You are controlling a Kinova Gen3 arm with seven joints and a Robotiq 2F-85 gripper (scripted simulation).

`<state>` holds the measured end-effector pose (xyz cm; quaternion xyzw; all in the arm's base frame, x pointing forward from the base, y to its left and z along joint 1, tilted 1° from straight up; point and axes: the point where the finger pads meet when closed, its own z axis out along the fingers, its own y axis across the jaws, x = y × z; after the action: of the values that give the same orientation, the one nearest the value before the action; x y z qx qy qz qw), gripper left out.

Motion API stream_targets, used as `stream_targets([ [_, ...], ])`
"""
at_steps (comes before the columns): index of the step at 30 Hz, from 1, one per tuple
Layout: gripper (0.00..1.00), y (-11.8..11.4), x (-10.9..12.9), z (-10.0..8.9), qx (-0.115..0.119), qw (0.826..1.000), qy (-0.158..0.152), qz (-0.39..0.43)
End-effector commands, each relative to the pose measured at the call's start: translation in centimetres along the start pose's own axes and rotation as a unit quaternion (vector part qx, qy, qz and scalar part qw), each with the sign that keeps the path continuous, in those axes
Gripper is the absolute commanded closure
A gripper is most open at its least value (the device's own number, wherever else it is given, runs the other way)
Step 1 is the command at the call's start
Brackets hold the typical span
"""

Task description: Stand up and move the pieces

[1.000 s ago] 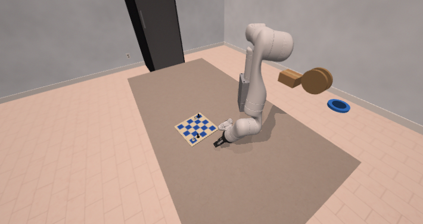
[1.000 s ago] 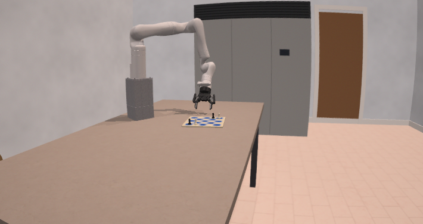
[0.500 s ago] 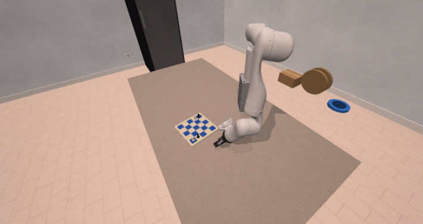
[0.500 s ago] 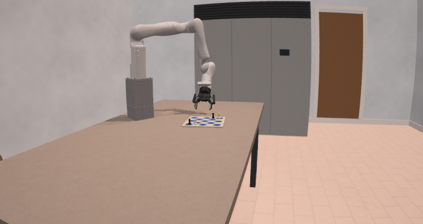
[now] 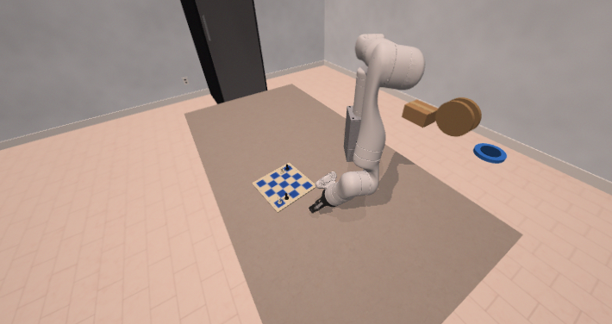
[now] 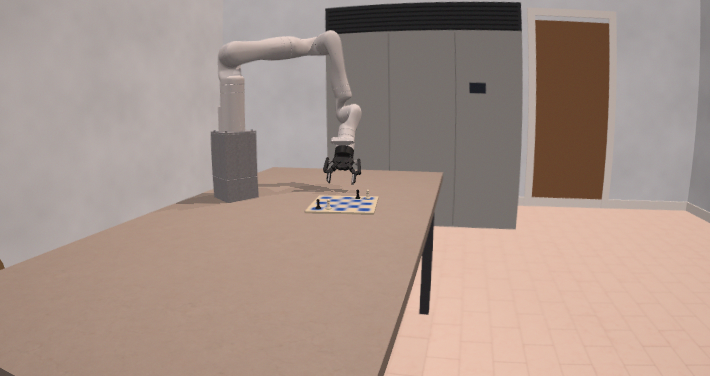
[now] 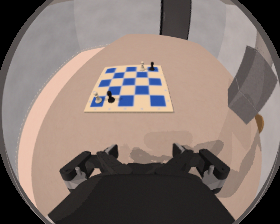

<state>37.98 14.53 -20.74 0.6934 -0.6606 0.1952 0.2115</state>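
A blue and cream chessboard lies on the brown table. It also shows in the exterior view and in the wrist view. A black piece and a pale piece stand close together at one corner. Another black piece and a pale piece are at the opposite corner. The edge labels are too small to read. My gripper is open and empty. It hangs above the bare table beside the board, fingers pointing down.
The arm's grey pedestal stands on the table behind the board. The table's long edge runs close to the board. A dark cabinet, a brown box, a brown disc and a blue bowl are off the table.
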Motion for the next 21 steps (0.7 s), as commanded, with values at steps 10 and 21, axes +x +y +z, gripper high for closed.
stream_targets([
  [10,0.00,-0.06,0.00,-0.08,0.001,1.000,0.000,0.000],
  [21,0.00,-0.05,0.18,-0.35,0.001,1.000,0.000,0.000],
])
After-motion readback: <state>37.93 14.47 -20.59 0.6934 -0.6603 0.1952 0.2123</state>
